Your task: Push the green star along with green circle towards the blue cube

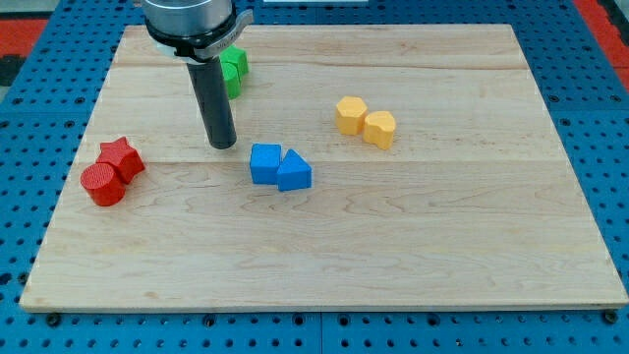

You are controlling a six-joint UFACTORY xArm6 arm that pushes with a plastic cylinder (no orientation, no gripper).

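Tip rests just left of the blue cube, holding nothing, green block behind the rod.

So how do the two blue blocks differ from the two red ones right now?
The blue cube and blue triangular block sit mid-board, side by side, just right of my tip. The red star and red cylinder sit at the view's left edge, the cylinder nearer the view's bottom. Blue shapes are angular; one red is round. Both pairs touch.
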